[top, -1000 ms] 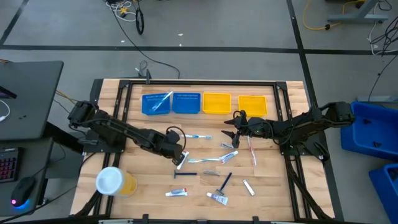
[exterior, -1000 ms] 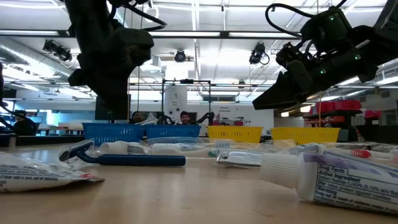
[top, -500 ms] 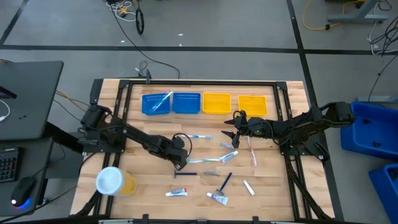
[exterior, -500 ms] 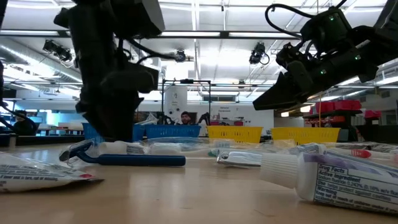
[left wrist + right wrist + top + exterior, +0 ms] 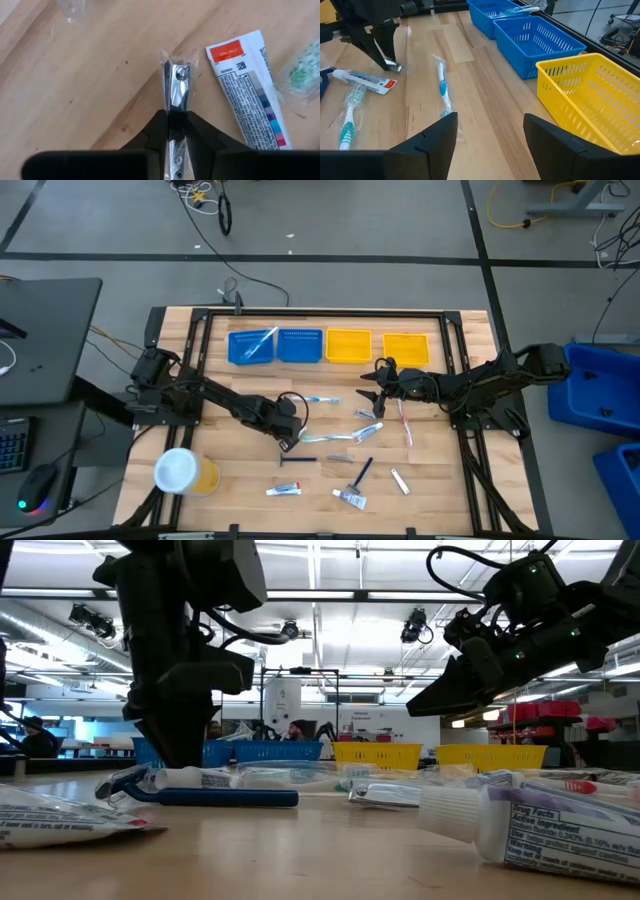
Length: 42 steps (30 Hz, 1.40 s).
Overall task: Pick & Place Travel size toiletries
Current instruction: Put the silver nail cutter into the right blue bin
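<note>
Left tool [image 5: 289, 442] now lower on the table, fingers pinched on a wrapped silvery nail clipper [image 5: 175, 95].

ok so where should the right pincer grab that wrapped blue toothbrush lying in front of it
Mid-handle, from straight above. The wrapped toothbrush lies flat on the table, long and slim, pointing roughly away from the open right pincer, so its fingers should probably straddle the narrow width, not the length.
</note>
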Motion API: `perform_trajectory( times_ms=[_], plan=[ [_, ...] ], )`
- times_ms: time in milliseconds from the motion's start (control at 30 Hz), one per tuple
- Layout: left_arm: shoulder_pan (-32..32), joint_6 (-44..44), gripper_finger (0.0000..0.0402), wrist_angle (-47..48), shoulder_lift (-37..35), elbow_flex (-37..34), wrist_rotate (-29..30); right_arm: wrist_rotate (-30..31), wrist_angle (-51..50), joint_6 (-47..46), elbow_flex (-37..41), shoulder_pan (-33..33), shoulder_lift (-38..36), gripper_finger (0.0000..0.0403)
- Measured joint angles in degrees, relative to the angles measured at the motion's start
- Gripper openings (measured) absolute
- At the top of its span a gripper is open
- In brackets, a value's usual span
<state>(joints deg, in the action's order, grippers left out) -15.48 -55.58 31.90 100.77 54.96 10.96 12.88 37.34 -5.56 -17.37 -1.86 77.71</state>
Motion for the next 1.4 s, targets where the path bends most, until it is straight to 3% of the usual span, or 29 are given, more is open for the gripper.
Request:
perform_trajectory(
  times_ms=[233, 600, 767, 867, 1100, 1400],
  plan=[
    [2.49, 3.56, 0.0052, 6.7, 0.17, 3.13, -0.33, 0.0, -0.02, 0.0, 0.0, 0.0, 0.0, 0.0251],
    [15.82, 21.33, 0.0052, 31.14, 0.0, 20.61, 17.11, -0.09, -0.44, -2.2, 0.0, 0.01, 0.0, 0.0244],
    [24.15, 40.61, 0.0054, 25.13, -0.02, 24.42, 16.06, -0.09, -1.14, -4.89, 0.0, 0.05, 0.0, 0.0232],
    [29.28, 48.46, 0.0054, 19.19, -0.02, 24.55, 12.45, -0.13, -1.89, -7.01, 0.0, 0.05, 0.0, 0.0228],
    [38.78, 62.36, 0.0054, 6.63, 0.64, 20.06, 2.16, -0.32, -3.47, -8.58, 0.0, 0.05, 0.0, 0.0222],
    [41.83, 72.71, 0.0059, -7.18, 0.61, 10.98, -6.34, 0.0, -3.76, -8.5, 0.0, 0.05, 0.0, 0.0233]
  ],
)
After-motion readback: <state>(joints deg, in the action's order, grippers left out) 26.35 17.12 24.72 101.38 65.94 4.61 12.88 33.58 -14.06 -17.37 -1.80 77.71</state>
